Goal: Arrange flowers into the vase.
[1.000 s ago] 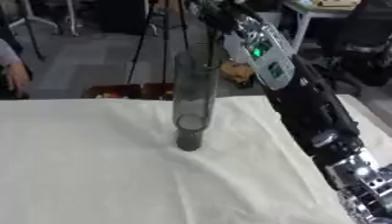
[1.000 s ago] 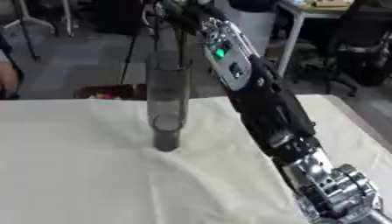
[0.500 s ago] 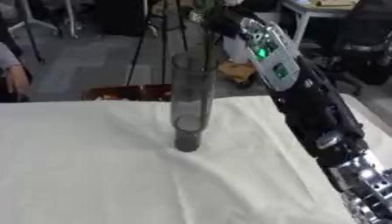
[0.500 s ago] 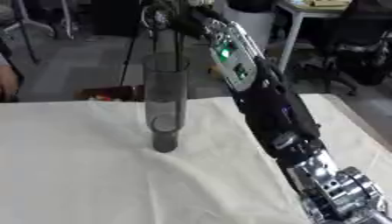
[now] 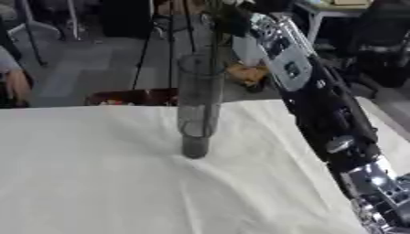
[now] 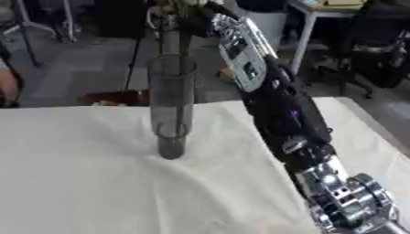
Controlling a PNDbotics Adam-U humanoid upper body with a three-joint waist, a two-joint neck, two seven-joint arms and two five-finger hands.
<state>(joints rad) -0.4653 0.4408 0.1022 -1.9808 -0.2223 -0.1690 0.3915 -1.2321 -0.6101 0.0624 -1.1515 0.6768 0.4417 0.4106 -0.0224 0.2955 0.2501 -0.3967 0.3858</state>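
1. Near the table's [image 5: 96,183] far edge, midway across, a tall clear vase [image 5: 198,105] stands upright on the white cloth.
2. Above its mouth, the right hand [image 6: 196,18] holds a flower stem [image 6: 184,41]; its finger spread cannot be told.

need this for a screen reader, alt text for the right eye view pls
The robot's right hand is raised above a tall clear vase standing upright on a white cloth-covered table, apparently lowering a stem into its mouth. Office floor and furniture lie beyond.
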